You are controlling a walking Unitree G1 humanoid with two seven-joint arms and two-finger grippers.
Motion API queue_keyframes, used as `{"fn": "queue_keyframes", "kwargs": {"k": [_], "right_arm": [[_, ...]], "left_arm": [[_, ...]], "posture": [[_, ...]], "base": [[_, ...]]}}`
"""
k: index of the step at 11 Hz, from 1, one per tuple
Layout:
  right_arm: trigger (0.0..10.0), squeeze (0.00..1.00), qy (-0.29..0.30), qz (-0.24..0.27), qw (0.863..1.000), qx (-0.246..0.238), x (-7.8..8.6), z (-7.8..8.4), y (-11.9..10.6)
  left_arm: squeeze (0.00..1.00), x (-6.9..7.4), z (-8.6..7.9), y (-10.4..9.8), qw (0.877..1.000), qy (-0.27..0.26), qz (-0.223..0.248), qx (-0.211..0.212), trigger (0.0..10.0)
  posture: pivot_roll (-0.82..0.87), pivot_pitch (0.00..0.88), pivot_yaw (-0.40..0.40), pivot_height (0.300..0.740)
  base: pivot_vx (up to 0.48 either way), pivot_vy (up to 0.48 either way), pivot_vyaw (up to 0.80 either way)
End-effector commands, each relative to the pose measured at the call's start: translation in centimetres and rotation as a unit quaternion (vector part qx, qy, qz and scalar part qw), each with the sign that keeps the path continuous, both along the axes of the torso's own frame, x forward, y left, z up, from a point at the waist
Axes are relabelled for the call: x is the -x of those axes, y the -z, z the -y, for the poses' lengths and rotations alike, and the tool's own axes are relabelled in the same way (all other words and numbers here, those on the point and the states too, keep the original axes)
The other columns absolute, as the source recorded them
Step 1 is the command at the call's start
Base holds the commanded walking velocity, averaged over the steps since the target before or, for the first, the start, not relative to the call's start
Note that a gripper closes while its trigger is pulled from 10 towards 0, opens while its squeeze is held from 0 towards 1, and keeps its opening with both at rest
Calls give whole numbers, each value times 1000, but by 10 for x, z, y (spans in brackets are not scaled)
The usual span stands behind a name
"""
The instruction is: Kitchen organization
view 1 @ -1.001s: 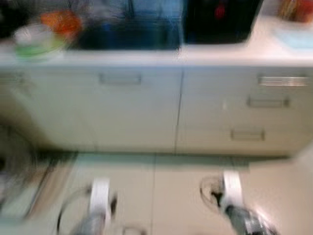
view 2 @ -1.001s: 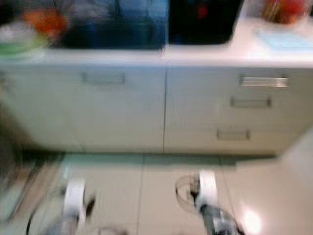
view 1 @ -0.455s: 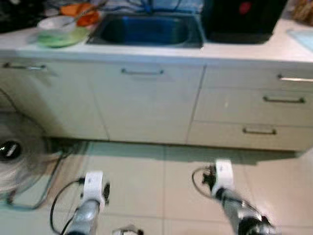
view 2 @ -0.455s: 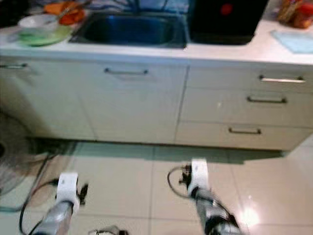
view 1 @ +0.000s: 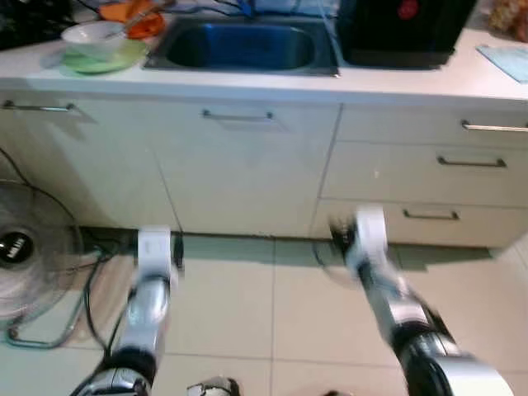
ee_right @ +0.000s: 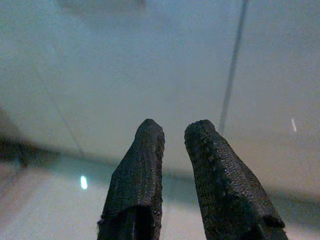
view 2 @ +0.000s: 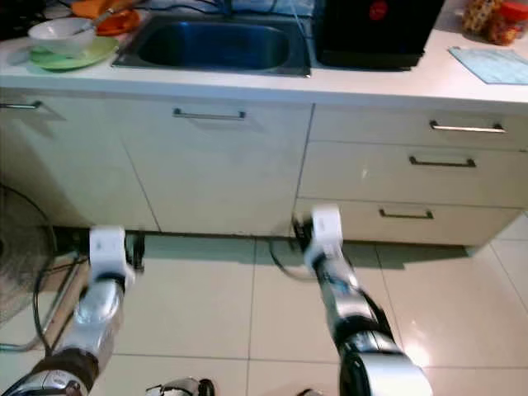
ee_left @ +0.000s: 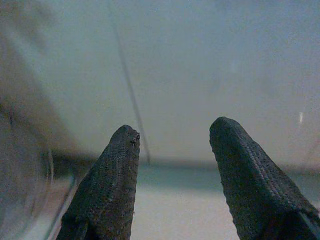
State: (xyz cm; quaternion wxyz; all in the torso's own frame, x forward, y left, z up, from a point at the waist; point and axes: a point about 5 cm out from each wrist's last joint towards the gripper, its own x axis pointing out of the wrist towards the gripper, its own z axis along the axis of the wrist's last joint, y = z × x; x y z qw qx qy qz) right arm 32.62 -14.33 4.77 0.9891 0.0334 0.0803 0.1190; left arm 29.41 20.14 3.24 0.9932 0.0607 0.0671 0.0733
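Ahead, white countertop, tiled floor

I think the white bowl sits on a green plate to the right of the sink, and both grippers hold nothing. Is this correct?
Not quite. The white bowl on the green plate is to the left of the sink, as the right eye view shows. The rest holds: the left gripper and the right gripper hold nothing.
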Motion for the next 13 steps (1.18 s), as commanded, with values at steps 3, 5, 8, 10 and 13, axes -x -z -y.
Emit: {"fn": "queue_keyframes", "kwargs": {"k": [3, 5, 8, 10, 13], "right_arm": [[10000, 0, -5, 217, 975, -54, -36, -16, -104], [10000, 0, -5, 253, 965, -67, -38, -23, -125], [10000, 0, -24, 244, 967, -66, -34, -34, -124], [10000, 0, -45, 249, 964, -75, -33, -44, -130], [10000, 0, -58, 245, 965, -69, -32, -48, -130]], "left_arm": [[0, -31, 22, -92, 979, 23, 199, -26, 10000], [0, -37, 28, -110, 973, 12, 229, -14, 10000], [0, -36, 44, -125, 971, 35, 238, -14, 10000], [0, -37, 49, -133, 968, 42, 247, -14, 10000], [0, -35, 51, -136, 968, 40, 246, -17, 10000]], "posture": [[63, 81, 26, 740], [63, 79, 24, 740], [70, 89, 24, 740], [72, 91, 24, 740], [83, 96, 18, 740]], "base": [[95, 0, 0], [351, 0, 0], [431, 0, 646], [433, 0, 0], [435, 0, 654]]}}
